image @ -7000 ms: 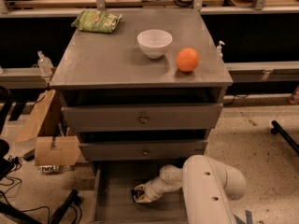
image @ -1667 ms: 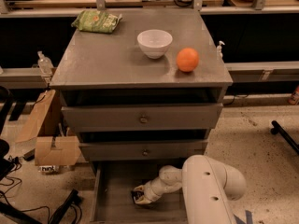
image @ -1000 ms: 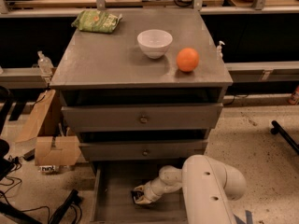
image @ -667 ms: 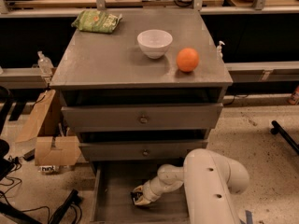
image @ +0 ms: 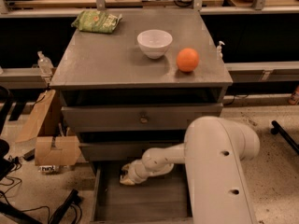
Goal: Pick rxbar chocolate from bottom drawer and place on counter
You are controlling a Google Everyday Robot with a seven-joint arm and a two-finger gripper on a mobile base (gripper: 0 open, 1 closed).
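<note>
- The chocolate bar is the thing to be lifted. The gripper (image: 126, 177) is rising from the back left of the bottom drawer (image: 140, 204), and the bar is judged to be held at its tip, off the drawer floor.
- The jaws are shut.
- The bar is expected to be light, flat and thin, with a slick wrapper over a firm but slightly bendable filling. Nothing fragile is involved, though the wrapper can slip.
- A hold across the short width, near the middle of the length, is judged best, so that the bar is not tipped or levered out during the lift.
- Because the bar lay flat, little edge was offered, and the jaws needed to be brought right down to the floor.
- On the counter (image: 107, 59), a white bowl (image: 154, 43) is set toward the back, an orange (image: 188, 59) to the right and a green snack bag (image: 96, 21) at the back left. The front left is judged the easier place for the bar.
</note>
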